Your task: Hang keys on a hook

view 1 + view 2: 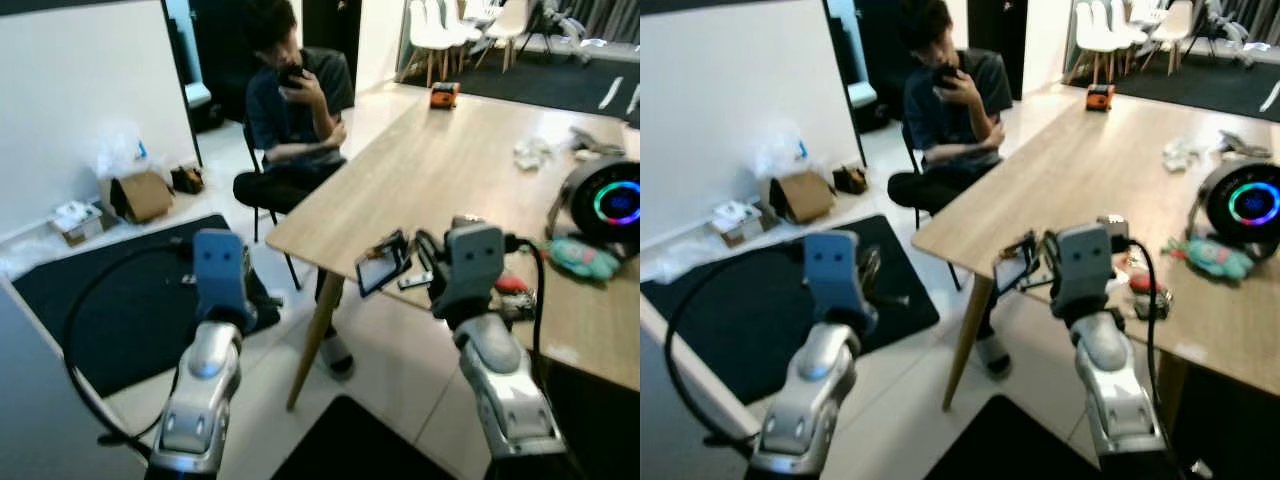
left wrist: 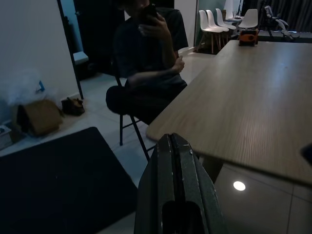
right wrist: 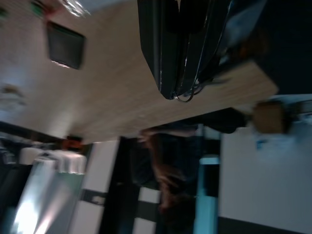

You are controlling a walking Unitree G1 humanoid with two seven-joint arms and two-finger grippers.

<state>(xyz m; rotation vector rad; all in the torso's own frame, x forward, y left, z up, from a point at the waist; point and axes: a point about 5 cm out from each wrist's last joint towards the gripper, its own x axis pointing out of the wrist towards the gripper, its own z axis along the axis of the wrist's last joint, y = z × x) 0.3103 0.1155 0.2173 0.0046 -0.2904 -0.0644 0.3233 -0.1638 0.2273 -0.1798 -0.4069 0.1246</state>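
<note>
Now, right tool (image 3: 176, 90): the two black fingers are pressed narrow together, and a thin metal key ring (image 3: 185, 97) seems pinched at their tips, though blur leaves this uncertain
Where the keys are: at the right tool's fingertips, over the near corner of the pale wooden tabletop (image 1: 440, 170), with a flat, dark-framed tag hanging from them (image 1: 382, 268)
Left tool (image 2: 170, 141): fingers closed on each other, holding nothing, raised over the black floor mat (image 1: 110, 300) and apart from the tabletop
Risk, grip: the ring looks held only at the very tips, so a jolt while the robot walks or turns could let the keys slip and fall to the floor
Risk, tabletop edge: the right tool is close to the corner, and a careless swing away could knock the hanging tag against it
Risk, person: a seated person in a dark shirt (image 1: 295, 110) is near the tabletop's far side, so a wide turn with raised arms could come too close
Risk, hanging: with the ring pinched flat, its opening may not face the hook, and the ring could miss or snag
Writing: none can be read; the round black speaker with a glowing coloured ring (image 1: 612, 203) shows no legible brand
Labels elsewhere: the small orange object (image 1: 445, 94) at the far end is too small to tell
</note>
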